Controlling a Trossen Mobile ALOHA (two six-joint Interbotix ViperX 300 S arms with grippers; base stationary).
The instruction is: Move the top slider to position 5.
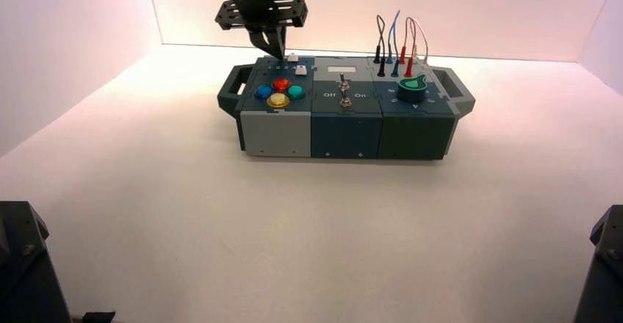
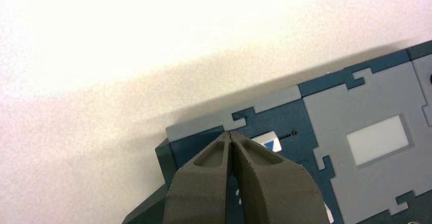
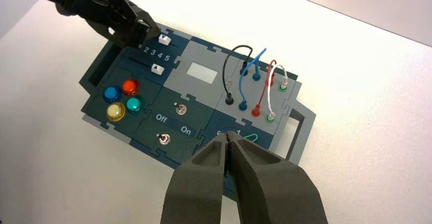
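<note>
One push seemingly left: top slider (image 3: 164, 39) sat short of position 5 (image 3: 166, 58). Left pincer (image 2: 229, 134), narrow, empty, was beside slider, across from 5's end; contact unclear. Right pincer (image 3: 227, 134), closed, idled well apart from 5.

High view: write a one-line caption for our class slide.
The robot's left tool is at the top slider, above the coloured buttons.
</note>
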